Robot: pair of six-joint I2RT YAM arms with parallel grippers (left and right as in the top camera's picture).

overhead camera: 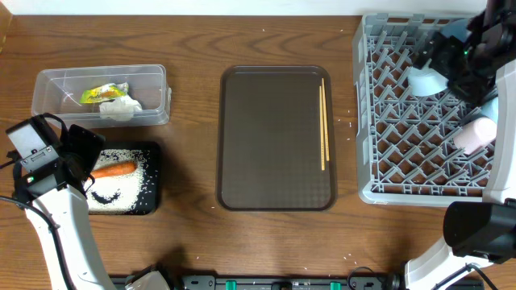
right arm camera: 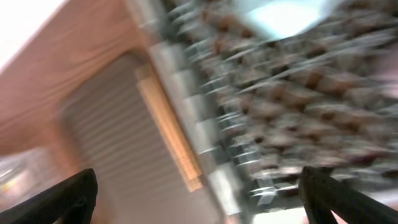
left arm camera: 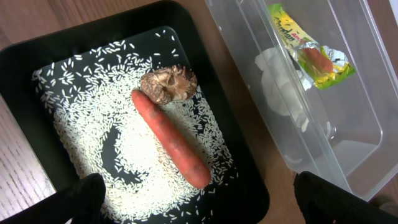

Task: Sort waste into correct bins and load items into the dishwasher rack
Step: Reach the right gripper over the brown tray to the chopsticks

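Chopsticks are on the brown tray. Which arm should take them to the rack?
Right. The chopsticks lie along the brown tray's right edge, next to the rack. The right gripper is over the rack, open and empty. The left gripper is over the black tray at the far left.

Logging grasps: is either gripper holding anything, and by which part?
Nothing is held: the left gripper and right gripper are both open and empty.

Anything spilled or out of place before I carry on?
Yes: a few white rice grains lie loose on the table between the brown tray and the rack, outside the black tray. The chopsticks lie on the brown tray, not racked.
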